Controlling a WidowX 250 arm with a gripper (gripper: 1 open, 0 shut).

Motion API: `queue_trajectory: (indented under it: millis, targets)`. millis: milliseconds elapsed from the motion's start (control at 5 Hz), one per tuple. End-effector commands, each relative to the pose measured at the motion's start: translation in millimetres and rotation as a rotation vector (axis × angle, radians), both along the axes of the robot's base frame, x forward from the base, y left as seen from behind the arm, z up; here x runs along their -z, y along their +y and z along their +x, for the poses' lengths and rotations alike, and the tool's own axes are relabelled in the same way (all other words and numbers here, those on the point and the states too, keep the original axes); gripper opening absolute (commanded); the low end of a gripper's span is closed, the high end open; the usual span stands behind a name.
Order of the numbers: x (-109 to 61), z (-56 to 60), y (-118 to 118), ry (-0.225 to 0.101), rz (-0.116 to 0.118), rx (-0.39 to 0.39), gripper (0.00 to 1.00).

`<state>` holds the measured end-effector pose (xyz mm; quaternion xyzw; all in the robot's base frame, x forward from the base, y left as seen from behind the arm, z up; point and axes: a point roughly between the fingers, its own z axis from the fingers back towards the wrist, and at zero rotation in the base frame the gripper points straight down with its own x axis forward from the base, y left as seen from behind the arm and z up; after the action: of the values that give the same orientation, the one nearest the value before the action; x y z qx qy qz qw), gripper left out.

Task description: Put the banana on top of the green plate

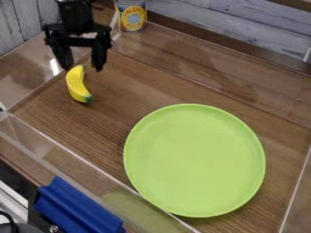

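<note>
The small yellow banana (79,86) lies on the brown wooden table at the left, well apart from the large round green plate (195,159) at the lower right. My black gripper (78,64) hangs pointing down just above the banana's far end, its two fingers spread wide on either side. It is open and holds nothing. The plate is bare.
Clear acrylic walls (31,136) fence the table on the left and front. A yellow-labelled can (131,16) stands at the back. A blue object (75,214) lies outside the front wall.
</note>
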<state>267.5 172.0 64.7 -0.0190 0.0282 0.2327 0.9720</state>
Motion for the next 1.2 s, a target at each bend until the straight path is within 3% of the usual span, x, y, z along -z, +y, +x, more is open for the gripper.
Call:
queue_trajectory:
  millis: [0,600,1000]
  targets:
    - [-4.3,10.7,14.7,-0.049,0.033,-0.012,1.0]
    - [24.4,16.3,24.4,-0.034,0.032,-0.04,1.0]
    - [34.4,18.1,21.2,-0.021,0.024,-0.047,1.0]
